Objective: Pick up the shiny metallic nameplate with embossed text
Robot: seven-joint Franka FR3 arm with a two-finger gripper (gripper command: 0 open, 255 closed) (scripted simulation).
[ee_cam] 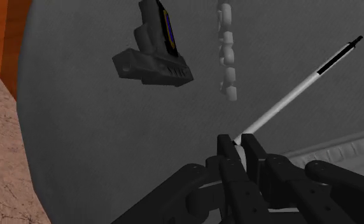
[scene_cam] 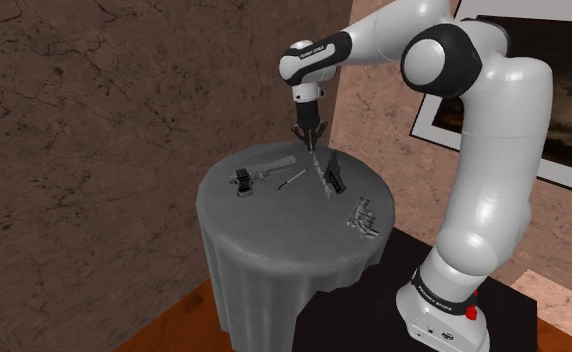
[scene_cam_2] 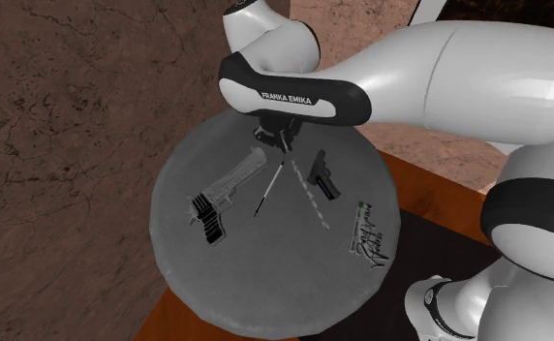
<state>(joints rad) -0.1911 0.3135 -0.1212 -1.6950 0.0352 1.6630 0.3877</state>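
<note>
Nearest the arm's stand, the small pale grey metallic nameplate [scene_cam: 362, 217] with dark raised script [scene_cam_2: 372, 234] lies flat by the edge of the round, grey-draped bench [scene_cam: 274, 235], well apart from the jaws. Further in sits a small black pistol [scene_cam_2: 322, 176], resting on its side [ee_cam: 155, 60]. Just beside it, a line of small pale beads [scene_cam_2: 314, 203] runs across the cloth. Past these, the black jaws hang over the middle of the bench, drawn nearly together and empty above a slim white rod with a black tip [ee_cam: 289, 95], which slants away from them [scene_cam_2: 268, 189]. Beyond the rod lies a large silver pistol with a black grip [scene_cam_2: 229, 189], near the bench's far side.
</note>
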